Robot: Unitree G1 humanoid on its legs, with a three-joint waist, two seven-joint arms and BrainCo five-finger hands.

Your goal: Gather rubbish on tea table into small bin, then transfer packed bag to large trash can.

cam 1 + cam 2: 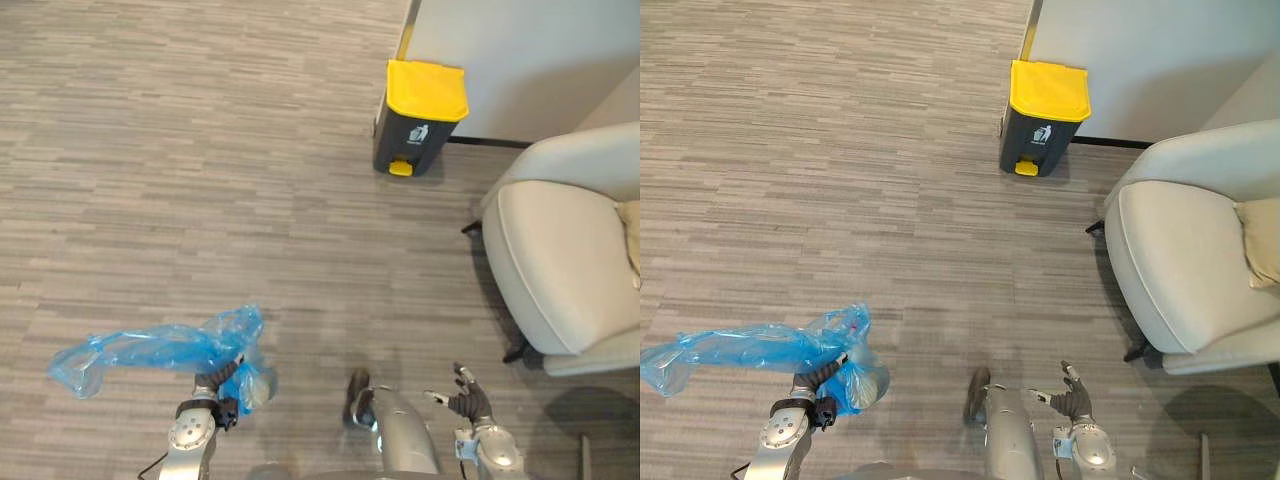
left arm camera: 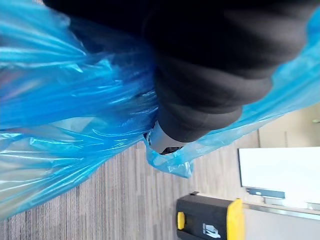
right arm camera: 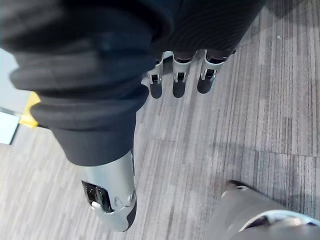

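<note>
A crumpled blue plastic bag point(image 1: 150, 350) hangs over the wood-patterned floor at the lower left. My left hand point(image 1: 214, 386) is shut on it, and the plastic bunches round a silver finger point(image 2: 164, 141) in the left wrist view. The large trash can point(image 1: 418, 118), dark grey with a yellow lid and yellow pedal, stands far ahead and to the right against a white wall; it also appears in the left wrist view point(image 2: 210, 224). My right hand point(image 1: 468, 402) hangs low at the lower right with its fingers point(image 3: 179, 80) relaxed, holding nothing.
A pale cushioned armchair point(image 1: 560, 255) on dark legs stands at the right, close to my right arm. A white wall point(image 1: 520, 60) closes the far right corner behind the can. Open floor point(image 1: 250, 200) lies between me and the can.
</note>
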